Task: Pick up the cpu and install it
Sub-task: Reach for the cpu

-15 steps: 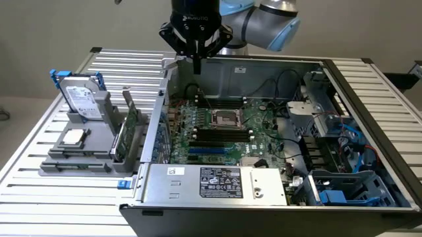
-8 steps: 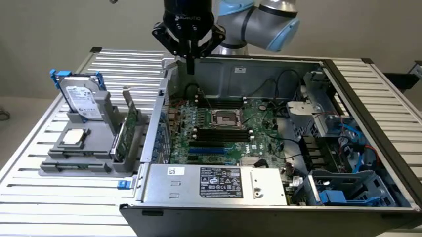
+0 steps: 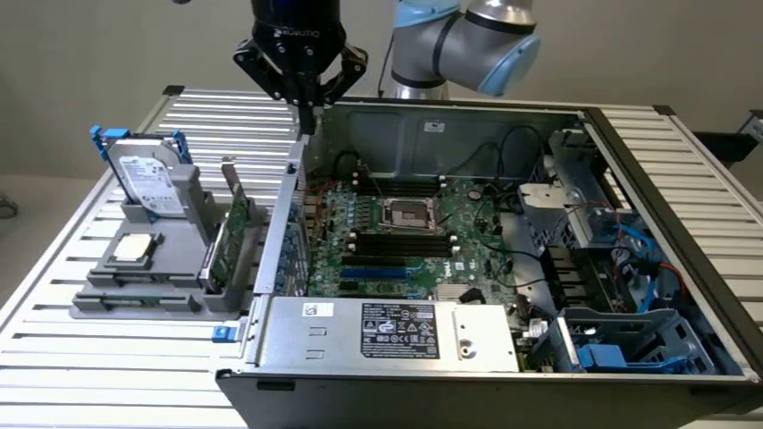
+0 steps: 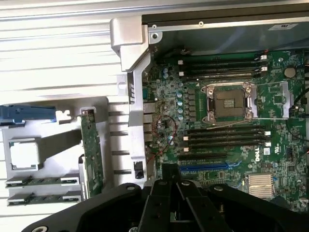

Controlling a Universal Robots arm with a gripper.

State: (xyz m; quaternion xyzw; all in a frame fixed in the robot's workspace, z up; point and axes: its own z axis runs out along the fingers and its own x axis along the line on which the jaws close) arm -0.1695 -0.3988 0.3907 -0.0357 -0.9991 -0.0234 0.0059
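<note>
The cpu (image 3: 134,249) lies flat in a grey holder tray (image 3: 173,268), well below the gripper (image 3: 306,118) and off toward the exterior view's left. The gripper hangs with its fingers pressed together (nothing between them), just above the open computer case (image 3: 477,134). Underneath is a slatted metal table (image 3: 71,357), with a plain beige wall (image 3: 96,45) behind.

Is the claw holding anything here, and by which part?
Nothing is held. The claw is shut and empty over the case edge; the cpu lies on the grey holder.
</note>
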